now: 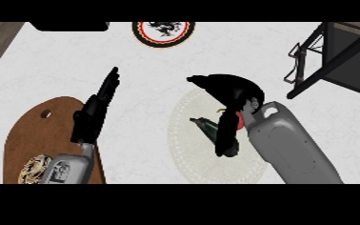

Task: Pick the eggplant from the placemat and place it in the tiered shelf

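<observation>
The eggplant (205,127), dark and slim, lies slantwise on the pale round placemat (184,148) right of the counter's middle. My right hand (231,91) hovers over it, fingers arched out to the upper left and apart from it. The thumb (228,134) reaches down across the eggplant's right end and hides that part. The hand looks open, not closed round the eggplant. The tiered shelf (329,52), a dark wire frame, stands at the upper right, well away from the hand. My left hand (93,113) rests open at the left, fingers straight.
A wooden cutting board (32,133) lies at the lower left with a small patterned disc (35,169) on it. A round patterned plate (163,32) sits at the back middle. A dark object (70,26) is at the back left.
</observation>
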### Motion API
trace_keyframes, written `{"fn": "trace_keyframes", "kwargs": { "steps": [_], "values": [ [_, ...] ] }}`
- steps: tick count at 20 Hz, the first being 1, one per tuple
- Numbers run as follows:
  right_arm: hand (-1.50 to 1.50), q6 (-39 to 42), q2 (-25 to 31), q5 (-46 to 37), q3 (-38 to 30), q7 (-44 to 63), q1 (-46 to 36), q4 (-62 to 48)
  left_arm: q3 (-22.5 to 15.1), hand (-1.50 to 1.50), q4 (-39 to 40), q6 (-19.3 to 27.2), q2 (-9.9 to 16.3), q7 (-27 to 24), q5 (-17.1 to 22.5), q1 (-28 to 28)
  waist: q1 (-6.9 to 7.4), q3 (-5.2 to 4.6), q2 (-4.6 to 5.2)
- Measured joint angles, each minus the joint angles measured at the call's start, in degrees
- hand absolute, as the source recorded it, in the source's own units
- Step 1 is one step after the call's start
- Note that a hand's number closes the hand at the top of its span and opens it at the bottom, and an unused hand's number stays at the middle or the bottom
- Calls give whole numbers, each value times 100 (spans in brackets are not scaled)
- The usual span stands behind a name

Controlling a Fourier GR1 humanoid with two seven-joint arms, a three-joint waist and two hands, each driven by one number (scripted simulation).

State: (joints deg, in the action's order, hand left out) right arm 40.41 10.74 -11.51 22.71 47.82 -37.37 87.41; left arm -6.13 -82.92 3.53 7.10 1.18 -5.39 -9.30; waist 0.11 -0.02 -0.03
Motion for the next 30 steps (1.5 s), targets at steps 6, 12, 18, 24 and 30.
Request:
{"fn": "trace_keyframes", "kwargs": {
  "steps": [6, 12, 18, 24, 30],
  "values": [
    [-150, 79, -192, -419, 32, -49, 216, -5, 103, 0, 2, -106, -5, 6, -17, -6, 0, 1, 0],
    [-150, 253, -274, -846, 60, -267, 355, -232, 225, 0, 74, -190, -27, 96, -12, -183, 2, 1, 3],
    [-150, 457, -291, -1154, -43, -363, 516, -160, 253, 0, 95, -204, -107, 32, -89, -126, -3, 1, 1],
    [-150, 364, -509, -1751, 61, -636, 664, -415, 301, 0, -25, -317, -78, -4, -124, 4, 8, 1, 2],
    [-150, 284, -665, -2252, 18, -962, 755, -733, 336, 0, -106, -354, -155, 170, -151, -74, 6, 2, 4]
  ]
}}
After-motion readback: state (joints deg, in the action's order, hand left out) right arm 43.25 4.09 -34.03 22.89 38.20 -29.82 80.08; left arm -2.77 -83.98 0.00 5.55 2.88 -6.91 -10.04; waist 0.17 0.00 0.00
